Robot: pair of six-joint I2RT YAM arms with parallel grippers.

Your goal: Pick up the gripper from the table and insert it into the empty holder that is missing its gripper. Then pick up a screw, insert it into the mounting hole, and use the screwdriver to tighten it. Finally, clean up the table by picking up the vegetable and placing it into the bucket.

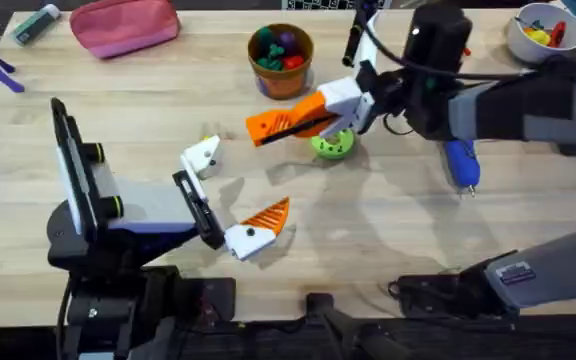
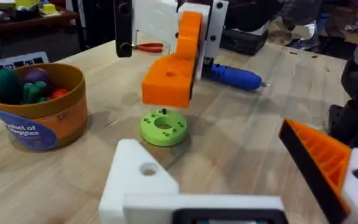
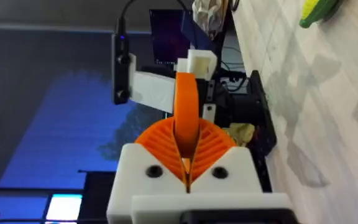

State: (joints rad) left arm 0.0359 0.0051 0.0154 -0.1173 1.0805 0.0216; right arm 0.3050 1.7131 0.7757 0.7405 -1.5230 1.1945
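My right gripper (image 1: 346, 103) (image 3: 187, 158) is shut on the loose orange gripper (image 1: 283, 123) (image 2: 171, 78) (image 3: 187, 115). It holds the piece in the air just above a green holed disc (image 1: 331, 146) (image 2: 163, 127). My left gripper (image 1: 230, 195) (image 2: 216, 165) is open near the table's front. One of its fingers is the bare white holder (image 1: 202, 156) (image 2: 140, 177); the other carries an orange ribbed pad (image 1: 266, 217) (image 2: 321, 158). The blue screwdriver (image 1: 461, 164) (image 2: 235, 76) lies on the table right of the disc. A yellow-green vegetable (image 3: 319, 9) lies on the table. The orange-brown bucket (image 1: 281, 60) (image 2: 42, 112) stands behind the disc.
The bucket holds several toy vegetables. A pink pouch (image 1: 125, 25) and pens lie at the back left, and a white bowl (image 1: 540, 30) stands at the back right. Red-handled pliers (image 2: 145, 46) lie farther back. Bare wood lies between the two arms at the front.
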